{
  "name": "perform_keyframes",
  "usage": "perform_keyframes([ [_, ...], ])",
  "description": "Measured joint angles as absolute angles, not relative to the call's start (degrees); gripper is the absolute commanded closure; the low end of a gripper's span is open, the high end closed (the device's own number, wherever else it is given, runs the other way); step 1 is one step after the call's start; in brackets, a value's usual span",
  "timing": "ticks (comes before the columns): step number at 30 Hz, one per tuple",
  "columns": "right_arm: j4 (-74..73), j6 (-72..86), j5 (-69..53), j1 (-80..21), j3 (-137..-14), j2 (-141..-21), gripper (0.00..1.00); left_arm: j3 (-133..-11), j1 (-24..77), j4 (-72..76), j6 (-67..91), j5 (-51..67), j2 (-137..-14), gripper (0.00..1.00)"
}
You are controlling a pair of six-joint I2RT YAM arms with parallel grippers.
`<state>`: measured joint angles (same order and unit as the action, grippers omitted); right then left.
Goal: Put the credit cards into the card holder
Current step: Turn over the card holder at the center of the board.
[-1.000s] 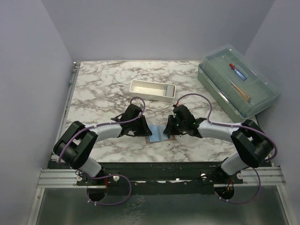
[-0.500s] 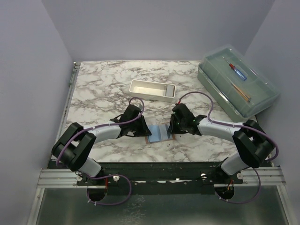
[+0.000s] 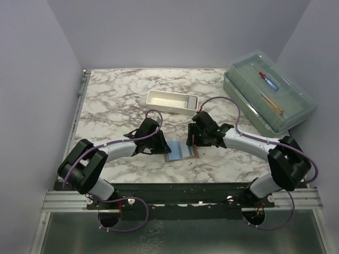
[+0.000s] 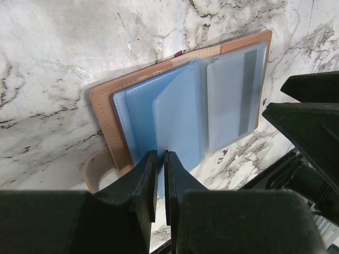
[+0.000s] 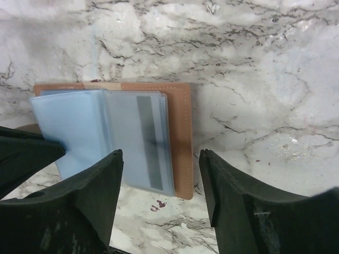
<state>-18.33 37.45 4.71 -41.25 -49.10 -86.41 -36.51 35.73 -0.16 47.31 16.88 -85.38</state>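
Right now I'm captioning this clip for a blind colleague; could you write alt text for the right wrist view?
A tan card holder lies open on the marble table, its blue sleeves exposed and a card with a dark stripe showing in a clear sleeve. The right hand hangs open above it, touching nothing.

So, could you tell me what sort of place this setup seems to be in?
Probably a robot test cell in a lab rather than a home: a marble-patterned tabletop boxed in by plain lilac walls, with an aluminium mounting rail along its near edge.
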Motion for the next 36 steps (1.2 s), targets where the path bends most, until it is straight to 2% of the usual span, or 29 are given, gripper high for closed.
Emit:
perform_keyframes([
  [5,-22.63,37.71,9.30,-44.53,-55.40,-89.67,0.17,-36.51,35.70,-0.16,47.31,17.08,-85.38,0.84],
  [9,-25.54,38.48,12.97,-47.03,-59.75,-94.56,0.15,-36.53,35.68,-0.16,47.31,17.10,-85.38,0.84],
  [13,-28.64,39.20,16.08,-48.47,-61.43,-98.39,0.19,-36.53,35.68,-0.16,47.31,17.12,-85.38,0.84],
  [19,-30.48,40.21,17.96,-49.06,-61.82,-100.64,0.34,-36.53,35.68,-0.16,47.31,17.17,-84.93,0.84],
  [25,-30.52,40.71,18.68,-49.06,-61.47,-99.92,0.36,-36.53,35.68,-0.16,47.31,17.17,-84.31,0.84],
  [36,-30.68,40.42,18.65,-49.06,-61.39,-96.25,0.16,-36.53,35.68,-0.21,47.33,17.34,-83.57,0.82],
])
